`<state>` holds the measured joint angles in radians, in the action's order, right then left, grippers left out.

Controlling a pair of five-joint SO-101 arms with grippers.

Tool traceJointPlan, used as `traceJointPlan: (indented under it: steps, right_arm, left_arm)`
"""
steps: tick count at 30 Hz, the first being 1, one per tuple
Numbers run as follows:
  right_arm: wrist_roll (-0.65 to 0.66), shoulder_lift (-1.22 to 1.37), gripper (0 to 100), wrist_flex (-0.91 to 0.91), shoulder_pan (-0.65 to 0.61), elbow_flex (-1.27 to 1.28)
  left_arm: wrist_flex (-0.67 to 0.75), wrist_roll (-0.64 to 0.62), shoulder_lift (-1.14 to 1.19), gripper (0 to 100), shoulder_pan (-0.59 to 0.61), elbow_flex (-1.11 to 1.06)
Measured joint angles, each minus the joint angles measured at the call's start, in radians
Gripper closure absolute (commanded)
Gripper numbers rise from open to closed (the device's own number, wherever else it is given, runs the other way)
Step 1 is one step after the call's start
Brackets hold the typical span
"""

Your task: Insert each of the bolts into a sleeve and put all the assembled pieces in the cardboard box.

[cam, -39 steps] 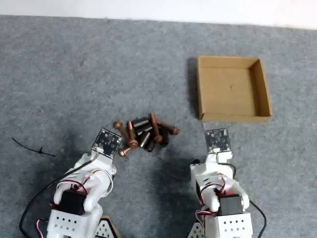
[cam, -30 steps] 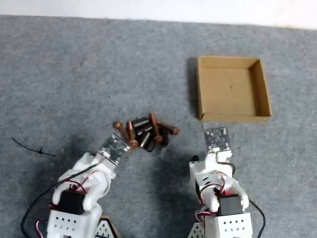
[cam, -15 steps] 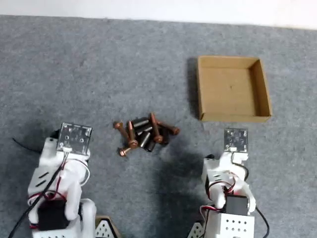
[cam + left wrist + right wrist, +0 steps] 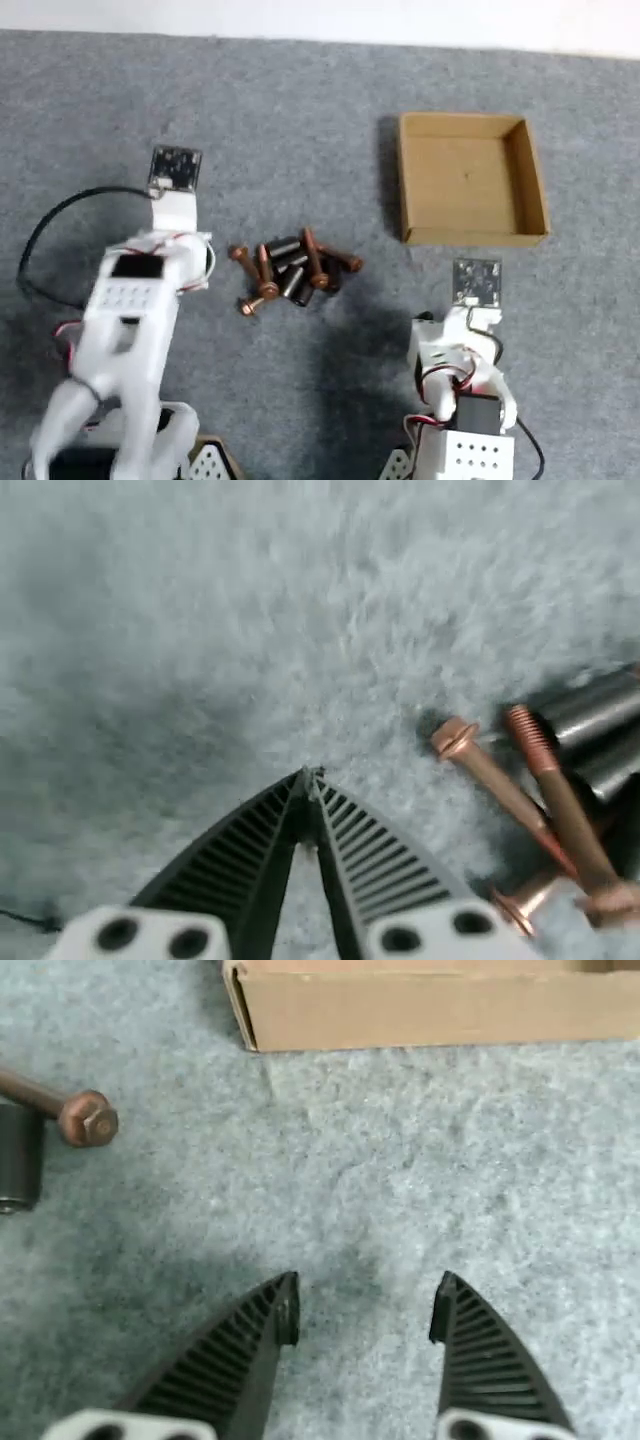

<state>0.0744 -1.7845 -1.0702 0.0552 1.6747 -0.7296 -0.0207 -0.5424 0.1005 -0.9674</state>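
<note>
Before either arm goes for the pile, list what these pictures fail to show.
- High view: the pile of bolts and sleeves overlaps and is small; no sure count.
- Left wrist view: the bolts are blurred and run off the frame edge, as does a sleeve.
- Right wrist view: the frame edge cuts the cardboard box; its inside is out of frame.

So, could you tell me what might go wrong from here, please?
The bolts and sleeves lie crossed in one heap, so a grab may catch several or scatter them. The left claw is shut near the heap; lowered like that, it would likely only shove pieces aside.
</note>
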Motion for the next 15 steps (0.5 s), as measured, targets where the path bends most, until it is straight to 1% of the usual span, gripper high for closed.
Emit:
traceJointPlan:
  steps: [2, 4, 10, 13, 15]
  right_arm:
    - [0.000, 0.000, 78.9, 0.000, 0.000, 0.000]
    - [0.000, 0.000, 78.9, 0.000, 0.000, 0.000]
    - [0.000, 0.000, 78.9, 0.000, -0.012, 0.000]
    - [0.026, 0.012, 78.9, 0.000, -0.097, -0.014]
    - [0.051, 0.052, 78.9, 0.000, -0.186, -0.041]
  left_arm:
    - [0.086, -0.018, 0.086, 99, 0.005, -0.032]
    - [0.161, -0.029, 0.124, 99, 0.028, -0.052]
    - [0.204, -0.031, 0.132, 99, 0.054, -0.052]
    - [0.207, -0.034, 0.133, 99, 0.054, -0.052]
    - [0.207, -0.034, 0.133, 99, 0.054, -0.052]
